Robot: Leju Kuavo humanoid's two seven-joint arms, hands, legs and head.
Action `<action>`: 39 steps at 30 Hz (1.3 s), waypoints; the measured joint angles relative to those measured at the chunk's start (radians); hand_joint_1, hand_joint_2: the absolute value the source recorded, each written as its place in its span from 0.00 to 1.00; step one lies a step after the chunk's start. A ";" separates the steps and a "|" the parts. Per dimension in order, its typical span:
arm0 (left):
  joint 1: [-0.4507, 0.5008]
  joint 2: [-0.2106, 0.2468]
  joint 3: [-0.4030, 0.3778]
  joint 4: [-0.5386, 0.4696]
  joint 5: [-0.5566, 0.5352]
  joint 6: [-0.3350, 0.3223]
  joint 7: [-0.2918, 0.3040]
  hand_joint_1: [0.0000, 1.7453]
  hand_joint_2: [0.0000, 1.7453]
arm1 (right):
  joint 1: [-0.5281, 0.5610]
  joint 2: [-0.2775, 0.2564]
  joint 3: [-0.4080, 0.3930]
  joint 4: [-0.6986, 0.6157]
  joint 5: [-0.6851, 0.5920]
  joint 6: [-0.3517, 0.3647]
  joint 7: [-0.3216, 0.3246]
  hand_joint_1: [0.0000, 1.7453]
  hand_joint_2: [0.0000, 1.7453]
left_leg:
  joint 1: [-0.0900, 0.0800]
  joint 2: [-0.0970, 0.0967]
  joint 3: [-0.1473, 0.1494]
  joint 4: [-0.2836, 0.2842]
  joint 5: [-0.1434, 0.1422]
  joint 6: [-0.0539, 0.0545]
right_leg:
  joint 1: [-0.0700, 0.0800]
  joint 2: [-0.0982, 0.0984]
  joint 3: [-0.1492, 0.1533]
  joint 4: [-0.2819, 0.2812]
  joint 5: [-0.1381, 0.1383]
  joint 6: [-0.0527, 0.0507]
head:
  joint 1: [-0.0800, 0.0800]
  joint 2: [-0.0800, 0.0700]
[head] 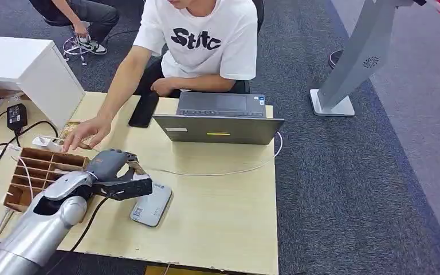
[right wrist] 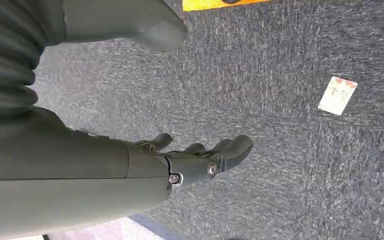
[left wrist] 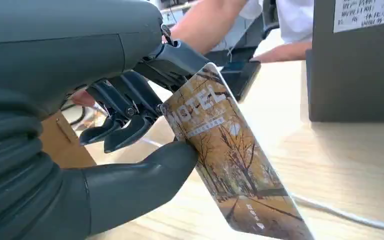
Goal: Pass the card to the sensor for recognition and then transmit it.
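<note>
My left hand (head: 116,173) pinches a hotel card (left wrist: 230,155) printed with autumn trees between the thumb and the fingers (left wrist: 125,107). In the head view the hand hovers over the left end of the grey-white sensor pad (head: 152,207) lying on the wooden table (head: 223,217), and the card is mostly hidden under the fingers. My right hand (right wrist: 200,161) hangs over grey carpet, fingers apart and holding nothing.
A person sits across the table, one hand (head: 86,133) reaching to the cardboard organiser (head: 34,172). A grey laptop (head: 220,120), a black phone (head: 144,110) and a white cable (head: 229,171) lie beyond the sensor. A loose card (right wrist: 337,95) lies on the carpet.
</note>
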 joint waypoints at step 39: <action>0.071 -0.212 0.224 -0.034 -0.474 0.363 0.098 1.00 1.00 | 0.000 0.008 0.039 0.003 -0.086 -0.015 -0.011 0.00 1.00 | 0.000 0.000 -0.001 0.000 0.000 0.000 | 0.000 0.000 0.000 0.000 0.000 0.000 | 0.000 0.000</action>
